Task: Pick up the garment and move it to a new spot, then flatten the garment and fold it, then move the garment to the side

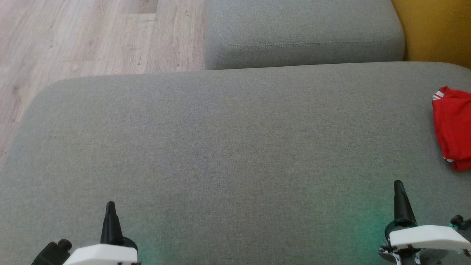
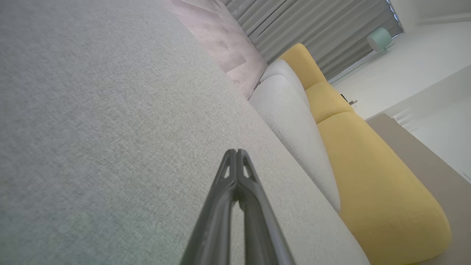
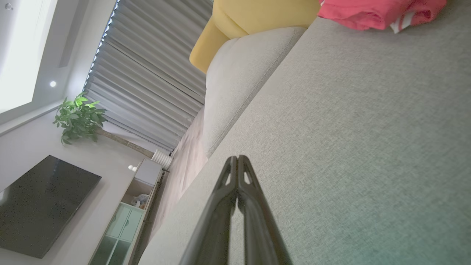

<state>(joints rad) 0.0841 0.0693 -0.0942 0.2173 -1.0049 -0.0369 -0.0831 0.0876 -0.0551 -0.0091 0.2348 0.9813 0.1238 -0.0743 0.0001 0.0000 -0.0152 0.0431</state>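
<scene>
The garment (image 1: 453, 129) is a red cloth with white stripes, bunched at the far right edge of the grey sofa cushion (image 1: 220, 147), partly cut off by the picture's edge. In the right wrist view the garment (image 3: 379, 13) lies at the top right, well ahead of the fingers. My right gripper (image 1: 398, 184) is shut with nothing in it, low over the cushion, short of the garment and a little to its left. My left gripper (image 1: 110, 204) is shut and empty at the lower left, far from the garment. The tips of each gripper (image 2: 236, 151) (image 3: 237, 157) meet.
A second grey cushion (image 1: 301, 33) lies beyond the seat, with a yellow cushion (image 1: 438, 29) at the far right. Wooden floor (image 1: 73, 40) lies beyond the seat's rounded far left edge. A plant (image 3: 79, 117), a dark screen (image 3: 40, 206) and a cabinet (image 3: 125, 224) stand in the room.
</scene>
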